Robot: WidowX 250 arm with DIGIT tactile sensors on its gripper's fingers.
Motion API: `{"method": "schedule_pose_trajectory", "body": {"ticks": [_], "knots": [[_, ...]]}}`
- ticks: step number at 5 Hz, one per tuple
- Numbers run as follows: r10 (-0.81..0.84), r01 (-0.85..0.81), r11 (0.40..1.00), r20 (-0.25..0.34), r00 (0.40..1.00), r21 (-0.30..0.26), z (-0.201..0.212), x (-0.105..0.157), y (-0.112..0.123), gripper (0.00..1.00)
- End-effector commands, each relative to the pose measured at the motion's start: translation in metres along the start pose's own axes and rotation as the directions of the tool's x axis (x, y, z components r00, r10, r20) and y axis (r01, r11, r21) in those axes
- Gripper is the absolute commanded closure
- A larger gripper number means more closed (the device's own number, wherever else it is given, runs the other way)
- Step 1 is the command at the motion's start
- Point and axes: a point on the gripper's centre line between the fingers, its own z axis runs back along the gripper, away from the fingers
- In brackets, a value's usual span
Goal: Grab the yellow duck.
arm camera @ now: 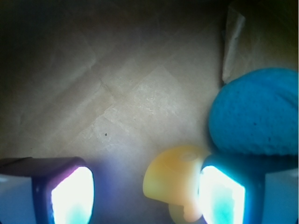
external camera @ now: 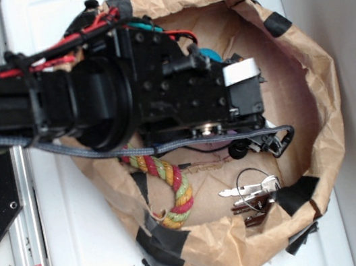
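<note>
Currently the gripper (arm camera: 145, 196) is down inside the paper bag (external camera: 320, 82), jaws apart, with the yellow duck (arm camera: 170, 186) sitting between them but pressed against the right-hand pad and just beside the blue ball (arm camera: 257, 112). Risk, as I judge it: closing off-centre may squirt the glossy duck sideways, or the pad beside the duck may catch the ball.

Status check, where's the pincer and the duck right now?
Pincer open, down inside the paper bag. Duck between the fingers, against the right one. Blue ball crowding that side.
</note>
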Motion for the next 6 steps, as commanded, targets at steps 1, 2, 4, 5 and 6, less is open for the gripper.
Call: {"method": "schedule_pose_trajectory", "body": {"ticks": [1,2,4,5,6], "knots": [[0.046,-0.046,0.999,-0.004,0.999,0.010,0.010,-0.004,0.029,0.00],[0.073,-0.073,0.997,0.014,0.997,0.010,0.018,0.000,0.038,0.00],[0.103,-0.104,0.993,0.013,0.995,0.051,0.011,0.007,0.048,0.00],[0.058,-0.058,0.997,0.017,0.998,0.042,0.008,0.007,0.037,0.00],[-0.030,0.030,0.999,0.039,0.999,0.011,0.008,0.012,0.018,0.00]]}}
